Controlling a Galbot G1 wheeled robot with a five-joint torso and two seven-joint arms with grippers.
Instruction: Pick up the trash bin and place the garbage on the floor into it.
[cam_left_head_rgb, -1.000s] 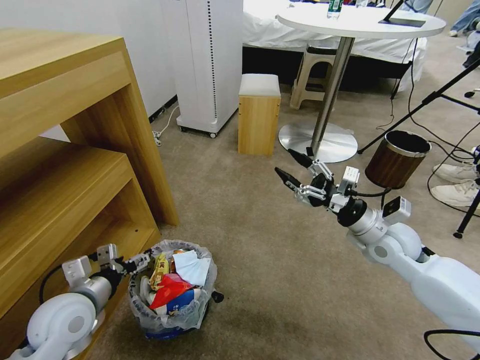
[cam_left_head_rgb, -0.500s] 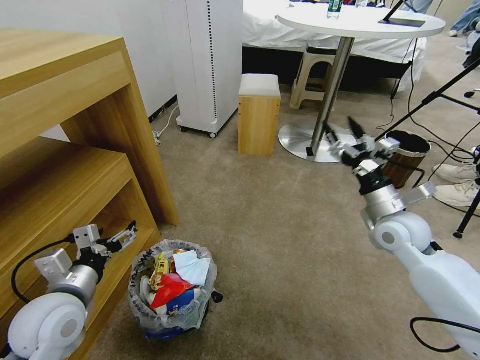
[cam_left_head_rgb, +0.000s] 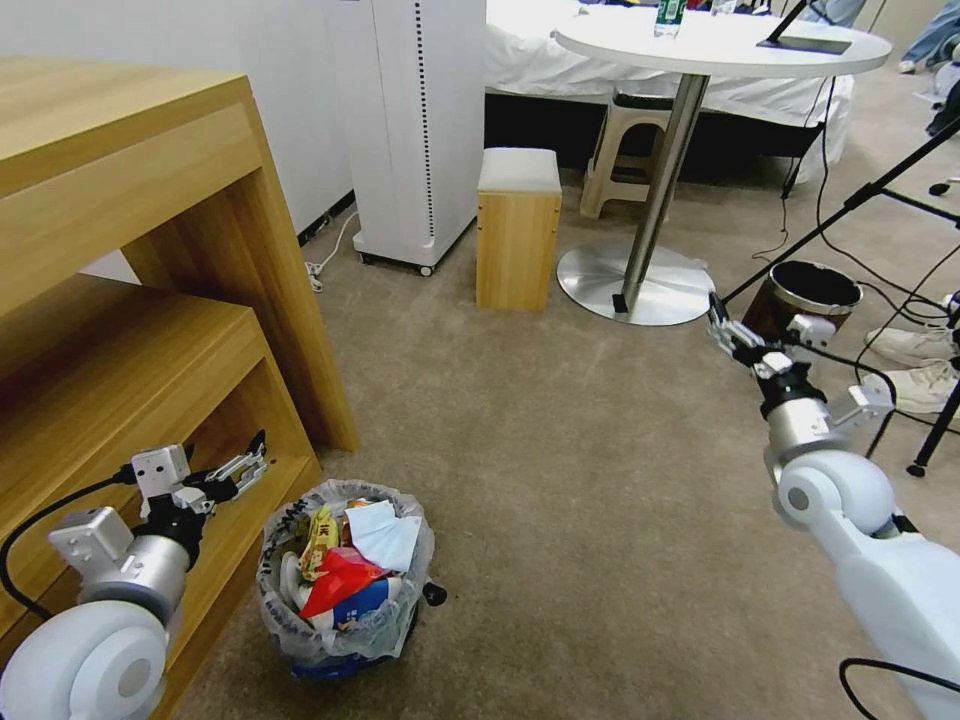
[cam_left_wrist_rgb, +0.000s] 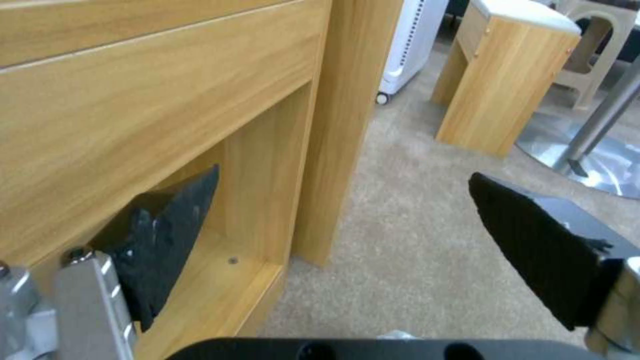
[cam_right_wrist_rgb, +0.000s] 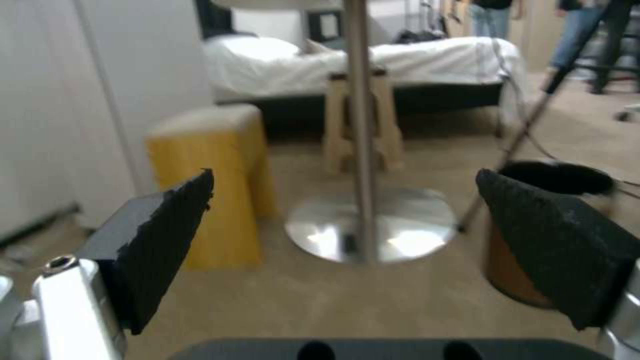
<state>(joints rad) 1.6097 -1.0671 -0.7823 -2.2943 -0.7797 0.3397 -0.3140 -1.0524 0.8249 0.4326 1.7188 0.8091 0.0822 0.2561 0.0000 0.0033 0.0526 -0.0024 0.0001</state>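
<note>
Beige short-pile carpet, the floor (cam_left_head_rgb: 560, 480), is lying bare across the middle of the room. At its near left the trash bin (cam_left_head_rgb: 345, 580) is standing upright on the carpet, just beside the lower corner of the wooden shelf unit (cam_left_head_rgb: 150, 300). Its crinkly translucent liner is holding the garbage (cam_left_head_rgb: 345, 560): a red wrapper, a yellow wrapper, a white tissue and a blue-white cup are showing above the rim.

Left gripper (cam_left_head_rgb: 235, 465) is hovering just left of the bin and above its rim, in front of the shelf unit's lowest opening, apart from the liner. Its jaws are standing spread wide and holding nothing; in the left wrist view the left gripper (cam_left_wrist_rgb: 340, 225) is framing the shelf upright and bare carpet.

Right gripper (cam_left_head_rgb: 725, 325) is raised well apart from the bin, far to the right, pointing toward the round table base (cam_left_head_rgb: 635, 285) and the brown wood-look bin (cam_left_head_rgb: 800, 300). Its jaws are likewise spread wide and holding nothing, as the right wrist view is confirming at the right gripper (cam_right_wrist_rgb: 343, 225).
</note>
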